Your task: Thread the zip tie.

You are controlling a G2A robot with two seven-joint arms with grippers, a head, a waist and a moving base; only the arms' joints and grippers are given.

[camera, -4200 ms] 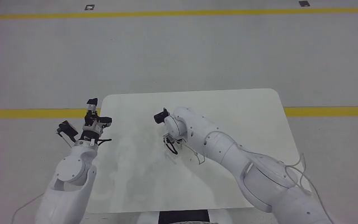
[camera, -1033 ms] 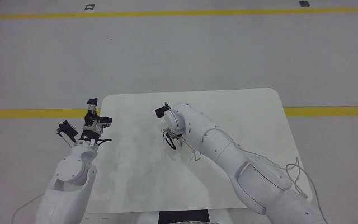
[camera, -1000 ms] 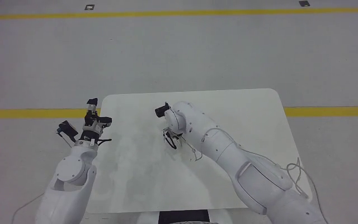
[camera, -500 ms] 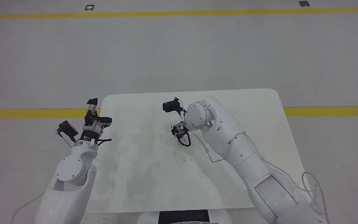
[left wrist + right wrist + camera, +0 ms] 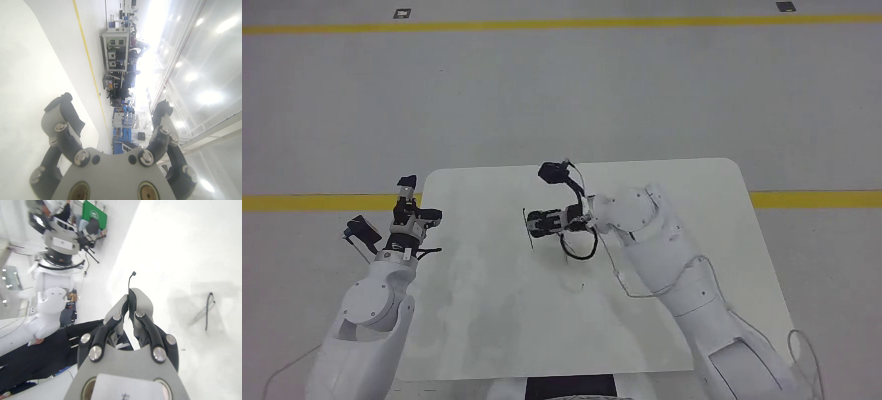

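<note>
**Top view**
Table (image 5: 672, 190): white with rounded corners, filling the middle and lower part of the frame on a pale floor.
Yellow stripe (image 5: 812, 199): crosses the floor at mid-height, passing behind the table.
Left gripper (image 5: 410, 205): left of centre, at the table's left edge, pointing toward the top of the frame. Its arm rises from the lower left corner.
Right gripper (image 5: 534, 221): just below the centre of the frame, over the table, pointing left. Its arm comes in from the lower right corner.
Spacing: the two grippers are well apart.

**Left wrist view**
Left gripper (image 5: 113, 108): released, its two dark fingers (image 5: 64, 111) spread wide with nothing between them.
Table (image 5: 19, 75): the white top lies beside one finger, with its rounded corner near the gripper's base.
Background: the yellow stripe (image 5: 88, 56) runs along the floor past the table's edge, with racks and cabinets beyond it.

**Right wrist view**
Right gripper (image 5: 129, 294): clenched, its pads pressed together on the zip tie (image 5: 130, 279).
Zip tie: thin and black, pinched between the pads. A short, slightly curved length sticks out past the fingertips and ends in a small square head. It is held above the table (image 5: 179, 247), clear of the surface.
Dark strip (image 5: 207, 311): thin and bent, lying on the table with a grey shadow, near the gripper but apart from it.
</note>
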